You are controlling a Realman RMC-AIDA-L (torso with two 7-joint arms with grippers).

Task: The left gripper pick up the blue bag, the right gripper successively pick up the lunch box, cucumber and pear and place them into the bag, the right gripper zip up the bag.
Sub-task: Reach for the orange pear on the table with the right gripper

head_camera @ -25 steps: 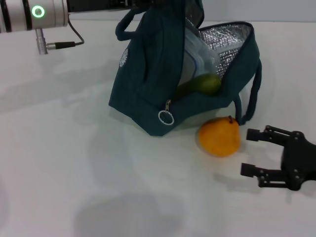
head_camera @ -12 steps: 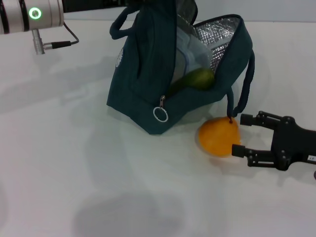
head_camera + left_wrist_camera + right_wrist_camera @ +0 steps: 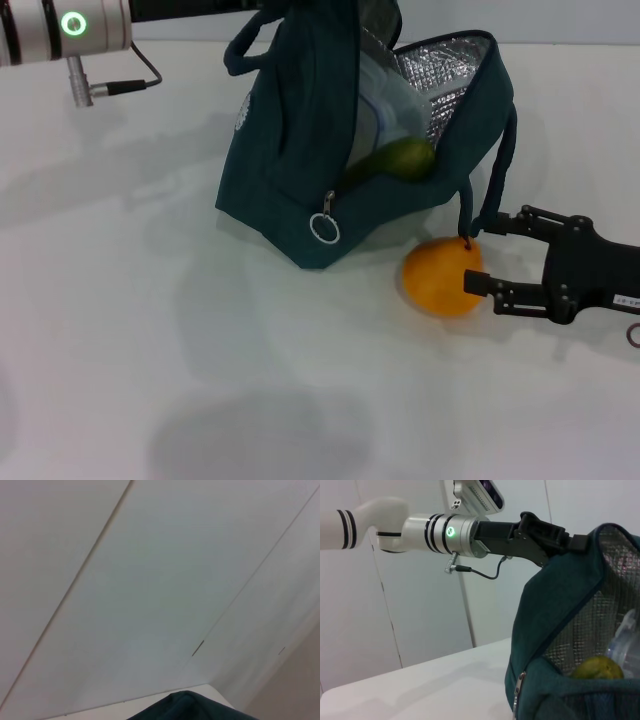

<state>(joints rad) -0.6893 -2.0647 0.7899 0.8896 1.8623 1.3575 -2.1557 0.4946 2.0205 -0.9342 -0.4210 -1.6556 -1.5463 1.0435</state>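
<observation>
The pear (image 3: 441, 277) lies on the surface (image 3: 120, 330), just near of the blue bag (image 3: 290, 150), directly left of the right hand (image 3: 478, 254). That hand is spread, both fingers on the right side of the fruit, not yet closed. The left hand (image 3: 540, 530) grips the bag's top, holding its mouth open. The right arm is nearer.

White tabletop (image 3: 150, 330), pale panelled wall (image 3: 150, 580) with thin seams
</observation>
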